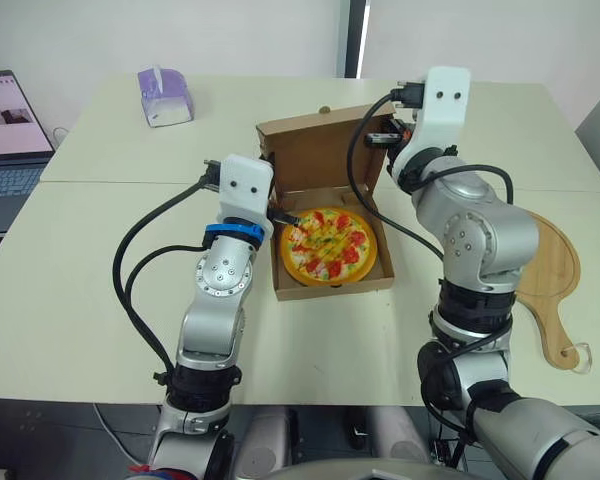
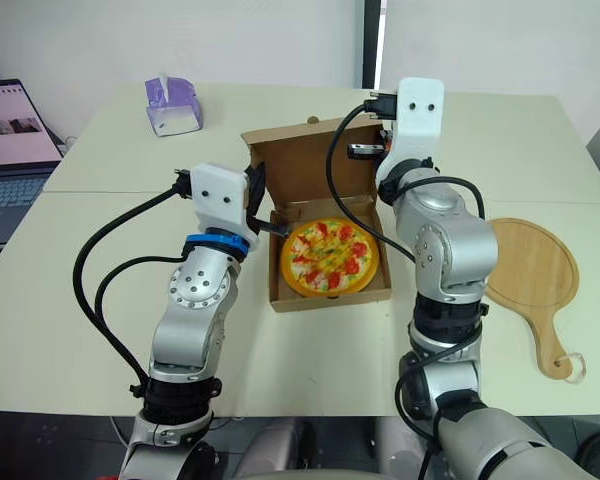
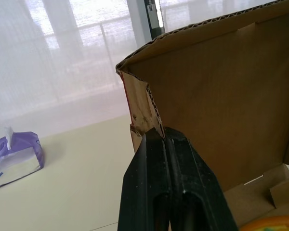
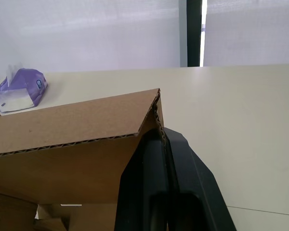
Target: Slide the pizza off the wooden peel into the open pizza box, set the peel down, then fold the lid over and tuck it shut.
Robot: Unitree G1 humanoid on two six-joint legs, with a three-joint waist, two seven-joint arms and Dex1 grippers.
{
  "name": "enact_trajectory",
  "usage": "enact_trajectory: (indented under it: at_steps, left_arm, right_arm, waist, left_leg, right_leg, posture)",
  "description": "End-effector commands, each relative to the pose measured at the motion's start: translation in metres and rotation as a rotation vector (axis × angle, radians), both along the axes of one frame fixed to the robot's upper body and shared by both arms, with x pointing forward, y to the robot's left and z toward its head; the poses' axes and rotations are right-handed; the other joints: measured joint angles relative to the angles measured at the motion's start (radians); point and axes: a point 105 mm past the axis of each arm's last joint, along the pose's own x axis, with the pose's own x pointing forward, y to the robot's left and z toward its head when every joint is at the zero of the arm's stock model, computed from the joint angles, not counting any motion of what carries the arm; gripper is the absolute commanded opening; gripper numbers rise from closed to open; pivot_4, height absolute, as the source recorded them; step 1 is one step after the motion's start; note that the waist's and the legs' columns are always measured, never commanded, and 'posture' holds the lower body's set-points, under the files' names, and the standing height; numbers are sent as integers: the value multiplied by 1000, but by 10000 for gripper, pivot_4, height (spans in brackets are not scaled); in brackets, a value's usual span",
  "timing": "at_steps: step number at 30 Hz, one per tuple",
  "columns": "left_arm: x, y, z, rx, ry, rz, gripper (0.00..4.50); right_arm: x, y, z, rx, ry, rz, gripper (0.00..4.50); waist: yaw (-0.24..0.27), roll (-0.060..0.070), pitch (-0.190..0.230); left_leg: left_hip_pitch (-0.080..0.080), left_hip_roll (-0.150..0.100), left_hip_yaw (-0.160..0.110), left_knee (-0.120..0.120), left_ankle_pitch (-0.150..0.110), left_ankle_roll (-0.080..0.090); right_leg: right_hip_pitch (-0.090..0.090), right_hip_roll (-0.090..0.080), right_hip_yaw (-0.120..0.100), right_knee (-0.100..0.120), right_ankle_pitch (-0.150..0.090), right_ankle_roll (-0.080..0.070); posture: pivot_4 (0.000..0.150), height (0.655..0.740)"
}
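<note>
The pizza point(image 1: 328, 245) lies flat inside the open cardboard box point(image 1: 280, 287). The box lid point(image 1: 315, 150) stands up at the back, tilted a little forward. My left gripper point(image 3: 164, 134) is shut on the lid's left side flap point(image 3: 140, 103), a little below the lid's top left corner. At the lid's top right corner point(image 4: 151, 109), my right gripper point(image 4: 160, 132) is shut on the cardboard edge. The wooden peel point(image 1: 550, 270) rests bare on the table to the right of my right arm, handle toward the front edge.
A purple tissue box point(image 1: 164, 96) stands at the back left of the table. An open laptop point(image 1: 5, 140) sits at the far left. A seam between two tabletops point(image 1: 130, 182) runs across behind the box.
</note>
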Motion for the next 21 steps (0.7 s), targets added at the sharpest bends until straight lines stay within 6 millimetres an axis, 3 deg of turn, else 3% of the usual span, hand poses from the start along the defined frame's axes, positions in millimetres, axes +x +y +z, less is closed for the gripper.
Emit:
enact_trajectory:
  at_steps: [1,21]
  left_arm:
    - [-2,-6,7,-13,-33,-26,0]
    - [39,28,50,-61,20,-43,0]
  right_arm:
    - [-3,8,22,-6,-82,37,174]
    - [30,1,28,-90,-162,47,174]
  waist:
    - [0,0,0]
    - [-8,0,0]
  left_leg:
    - [0,0,0,0,0,0]
    - [0,0,0,-1,0,0]
  right_leg:
    - [0,0,0,0,0,0]
    - [0,0,0,-1,0,0]
  posture:
    - [1500,7400]
    - [1500,7400]
